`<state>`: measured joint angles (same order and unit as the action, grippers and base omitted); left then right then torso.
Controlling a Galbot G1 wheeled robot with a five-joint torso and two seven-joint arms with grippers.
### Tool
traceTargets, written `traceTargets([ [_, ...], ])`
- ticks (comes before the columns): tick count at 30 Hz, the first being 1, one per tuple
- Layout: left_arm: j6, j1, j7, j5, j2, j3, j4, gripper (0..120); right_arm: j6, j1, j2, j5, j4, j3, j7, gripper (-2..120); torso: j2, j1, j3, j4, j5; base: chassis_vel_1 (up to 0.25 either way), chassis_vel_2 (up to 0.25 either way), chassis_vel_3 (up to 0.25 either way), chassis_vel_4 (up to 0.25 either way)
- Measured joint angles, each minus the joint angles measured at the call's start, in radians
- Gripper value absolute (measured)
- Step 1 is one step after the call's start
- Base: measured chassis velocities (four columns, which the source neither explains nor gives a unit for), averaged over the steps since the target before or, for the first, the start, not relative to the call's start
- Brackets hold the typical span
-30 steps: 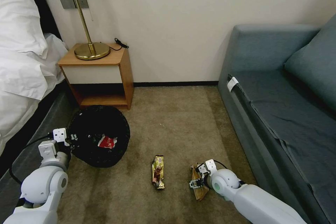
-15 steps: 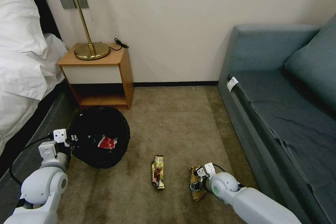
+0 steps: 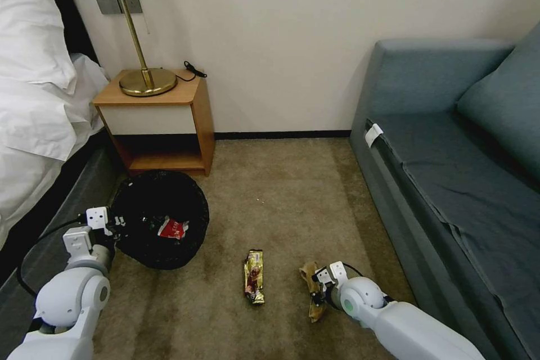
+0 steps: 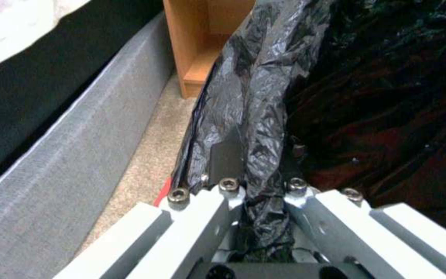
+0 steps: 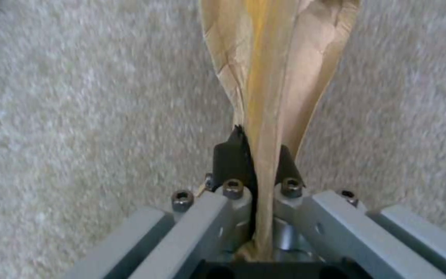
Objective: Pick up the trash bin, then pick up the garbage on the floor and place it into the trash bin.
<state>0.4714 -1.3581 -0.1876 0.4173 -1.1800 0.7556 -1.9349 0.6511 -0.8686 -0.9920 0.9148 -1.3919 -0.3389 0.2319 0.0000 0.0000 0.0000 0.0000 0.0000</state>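
The trash bin [image 3: 159, 216], lined with a crinkly black bag, hangs low over the carpet at the left. My left gripper [image 3: 112, 224] is shut on the trash bin's rim [image 4: 254, 128], the bag pinched between its fingers. A red-white wrapper [image 3: 171, 228] lies inside the bin. My right gripper [image 3: 318, 291] is shut on the crumpled brown paper [image 5: 277, 73], which stands folded flat between the pads just above the carpet. A gold-brown snack wrapper [image 3: 253, 276] lies on the floor between the bin and the paper.
A wooden nightstand [image 3: 160, 124] with a brass lamp [image 3: 140, 67] stands behind the bin. The bed [image 3: 39, 124] runs along the left and its grey base [image 4: 58, 155] is close beside the bin. A grey-blue sofa [image 3: 461, 180] borders the right.
My right gripper has closed on the brown paper, squeezing it narrow and lifting one end. The left arm and the bin have barely moved.
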Motion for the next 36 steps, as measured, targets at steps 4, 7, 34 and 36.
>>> traceTargets([
  [4, -0.011, -0.006, 0.005, -0.010, -0.011, -0.010, 0.002, 1, -0.015, 0.017, 0.007, -0.012, -0.006, 0.027, -0.009, 0, 0.000, 0.000, 0.000, 0.0000, 0.0001, 0.000, 0.000, 0.000, 0.000],
  [7, -0.013, -0.007, 0.005, -0.012, -0.012, -0.011, 0.003, 1, -0.021, 0.029, 0.016, -0.019, -0.013, 0.034, -0.017, 0, 0.000, 0.000, 0.000, -0.0001, 0.0000, 0.000, 0.000, 0.000, 0.000],
  [34, -0.026, -0.007, 0.020, -0.035, -0.029, -0.028, -0.012, 1, -0.112, 0.441, -0.004, 0.121, -0.270, -0.170, -0.051, 0, 0.000, 0.000, 0.000, 0.0000, -0.0001, 0.000, 0.000, 0.000, 0.000],
  [36, -0.026, -0.006, 0.020, -0.033, -0.029, -0.029, -0.012, 1, -0.122, 0.463, -0.011, 0.129, -0.278, -0.187, -0.051, 0, 0.000, 0.000, 0.000, 0.0000, -0.0002, 0.000, 0.000, 0.000, 0.000],
])
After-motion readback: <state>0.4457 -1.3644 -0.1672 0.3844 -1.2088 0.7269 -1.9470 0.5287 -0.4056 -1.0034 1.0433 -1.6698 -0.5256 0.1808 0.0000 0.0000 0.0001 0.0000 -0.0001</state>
